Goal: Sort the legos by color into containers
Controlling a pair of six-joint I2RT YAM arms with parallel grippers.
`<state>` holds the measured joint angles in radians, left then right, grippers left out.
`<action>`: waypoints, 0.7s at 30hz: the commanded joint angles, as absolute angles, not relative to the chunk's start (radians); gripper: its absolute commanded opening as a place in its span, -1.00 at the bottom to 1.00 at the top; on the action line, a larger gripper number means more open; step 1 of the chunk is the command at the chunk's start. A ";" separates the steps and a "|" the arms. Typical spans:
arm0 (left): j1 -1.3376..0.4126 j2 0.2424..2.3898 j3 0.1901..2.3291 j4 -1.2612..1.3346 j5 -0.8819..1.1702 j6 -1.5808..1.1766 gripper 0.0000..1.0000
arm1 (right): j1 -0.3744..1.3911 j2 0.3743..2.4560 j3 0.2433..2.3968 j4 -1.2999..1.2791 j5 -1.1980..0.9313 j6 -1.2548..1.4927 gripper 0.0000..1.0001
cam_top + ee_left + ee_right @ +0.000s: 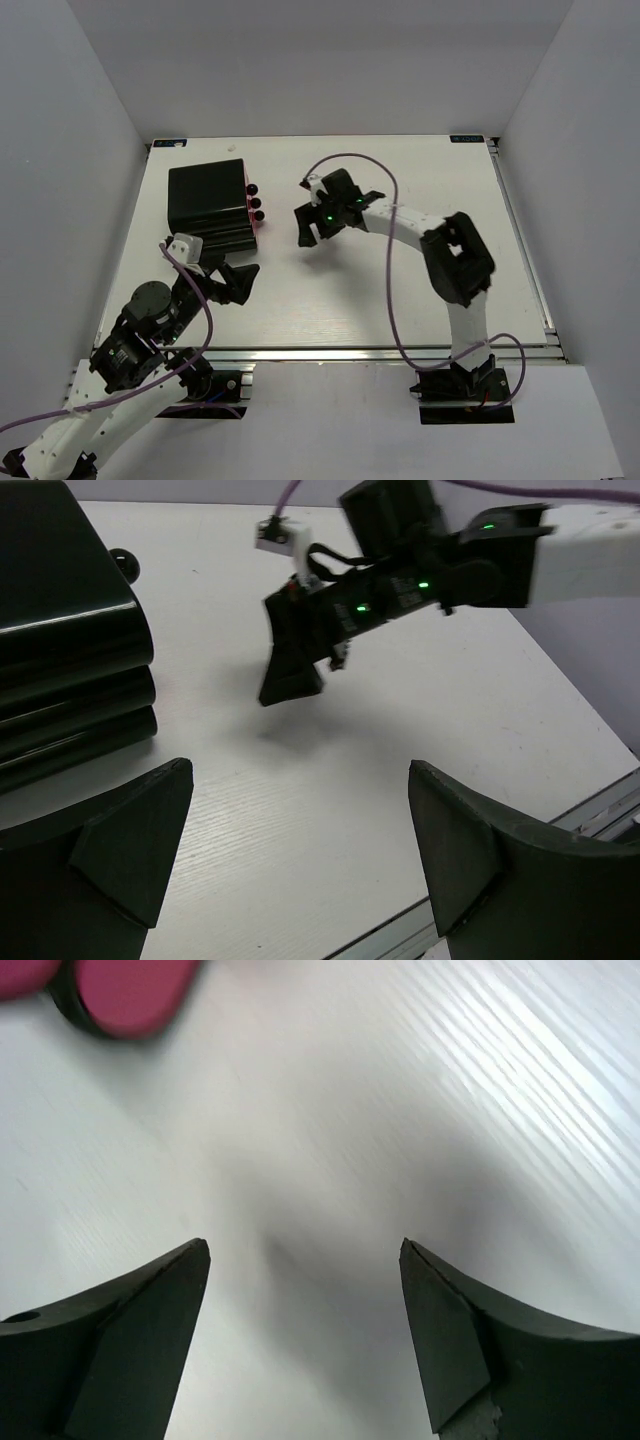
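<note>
- Wide-spread left end effector (300, 780), high over counter (330, 810), beside black box (60, 650).
- Wide-spread right end effector (305, 1255), near pink-faced knob (125, 995).

Bright, even white light falls from above on my tabletop (400, 290), leaving only soft, faint shadows. The black box (60, 650) near the far left corner shows glossy streaks along its edges. My right wrist view is blurred: the box's pink side (130, 995) smears, glare streaks the surface, and a grey shadow lies under my right hand (305, 1250).
</note>
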<state>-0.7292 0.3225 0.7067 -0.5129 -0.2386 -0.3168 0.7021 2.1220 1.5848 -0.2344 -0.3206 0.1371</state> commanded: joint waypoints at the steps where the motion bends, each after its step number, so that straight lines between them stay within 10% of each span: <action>1: -0.726 0.336 0.692 -0.486 -0.187 -0.298 0.96 | 0.681 1.869 1.413 -0.175 -0.174 -0.060 0.69; 21: -0.726 0.661 0.669 -0.279 -0.051 -0.158 0.96 | 0.649 0.956 0.727 -0.045 0.187 -0.169 0.79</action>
<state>-0.7288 0.6544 0.6788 -0.3271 -0.0975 -0.1860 0.6605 1.0145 0.7872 -0.1684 0.1165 -0.1829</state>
